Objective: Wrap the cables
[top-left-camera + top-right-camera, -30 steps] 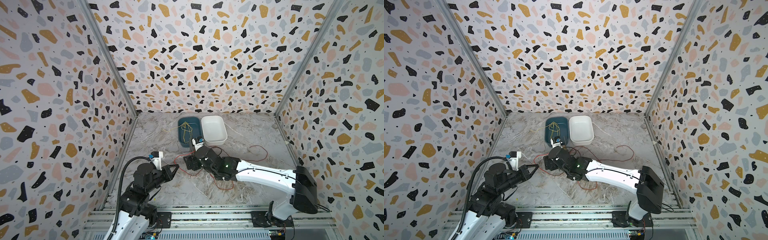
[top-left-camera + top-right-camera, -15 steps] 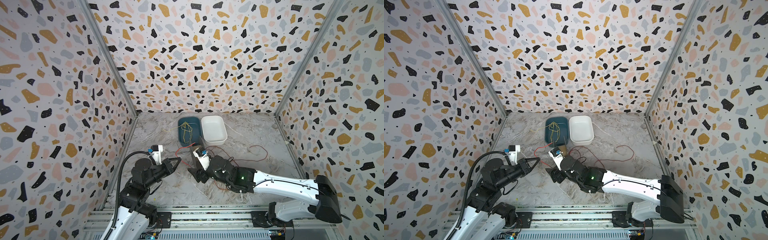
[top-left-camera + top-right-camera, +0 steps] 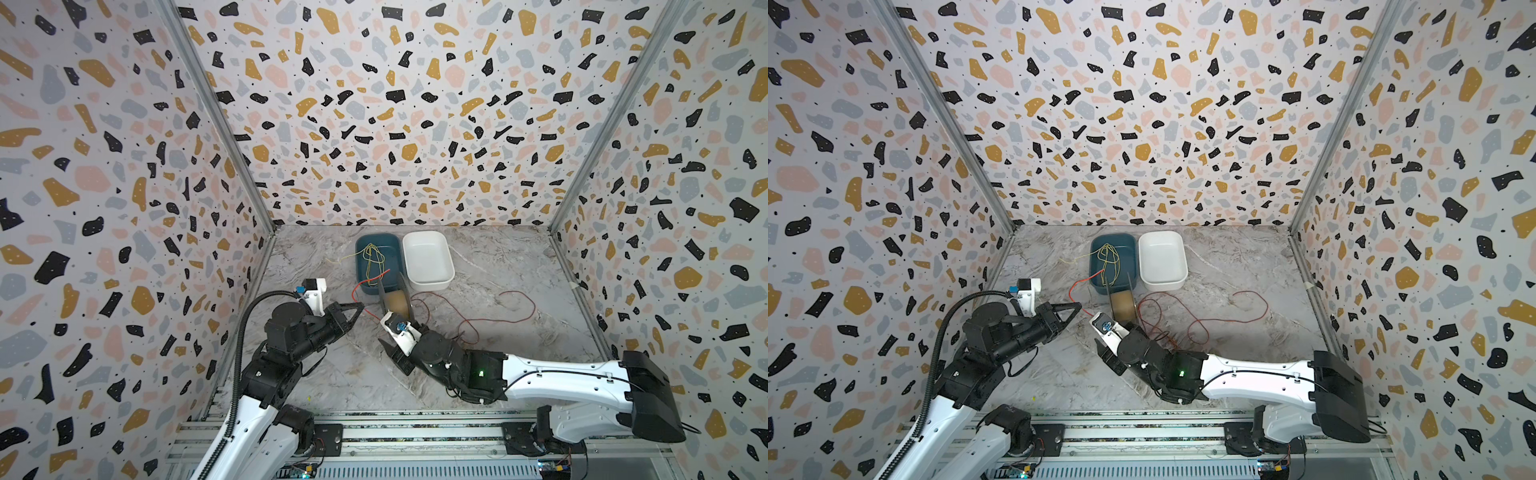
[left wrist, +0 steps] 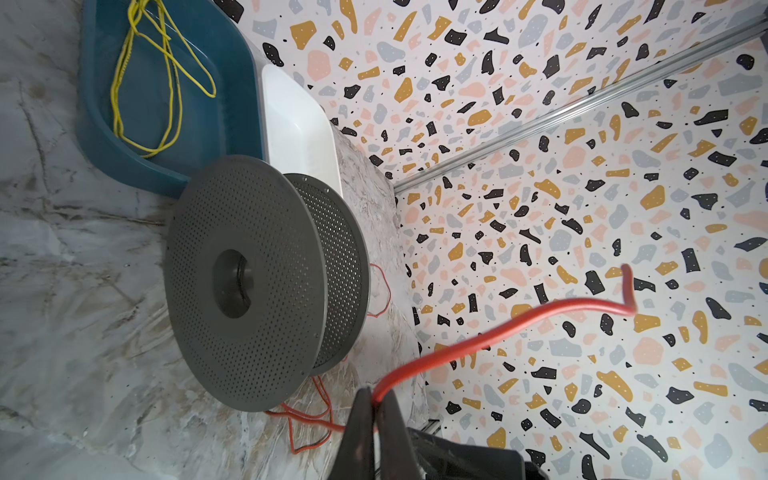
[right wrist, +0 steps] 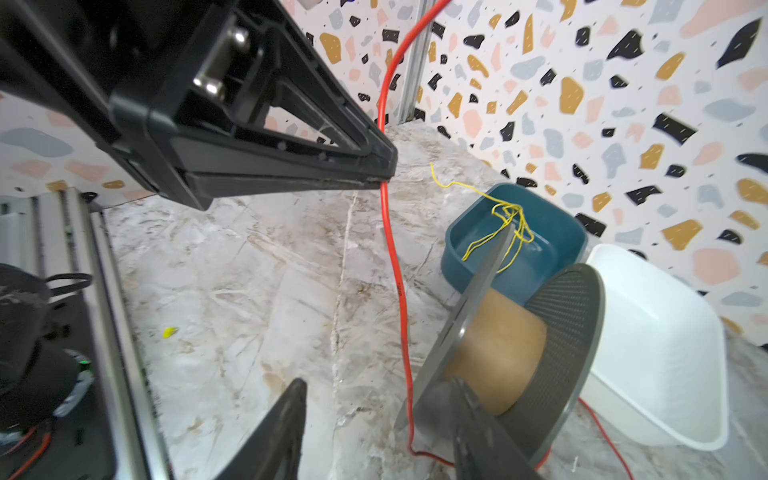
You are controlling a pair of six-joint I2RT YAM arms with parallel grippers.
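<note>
1. The left arm (image 3: 291, 332) rises from the near-left base. Its forearm is lifted clear of the grey marble-patterned table (image 3: 519, 270), and the left gripper (image 3: 360, 306) points at the spool.
2. The left gripper's fingers are pressed together on the thin red cable (image 5: 395, 270). In the left wrist view a short free end sticks out past the tips and kinks at its tip.
3. From that pinch the cable drops to the table, passes the near flange of the grey perforated spool with a brown cardboard core (image 3: 395, 301), and lies in loose loops on the table to the spool's right in both top views.
4. The right arm (image 3: 561, 378) stretches low from the near-right base toward the middle, and the right gripper (image 5: 379, 382) faces the spool. Its fingers stand moderately apart and clamp nothing. In the right wrist view the cable runs through the gap between them.
5. The spool stands on edge just in front of the dark blue plastic tray (image 3: 376, 237), with the white plastic tray (image 3: 428, 259) beside that.
6. In both top views one right fingertip shows below and to the left of the wrist camera housing.
7. Whether one right finger touches the spool's near flange cannot be told.
8. The cable's run at the spool's foot is partly hidden by the flange.
9. A thin yellow-green wire (image 3: 370, 255) lies tangled in the blue tray, one end trailing over the rim.
</note>
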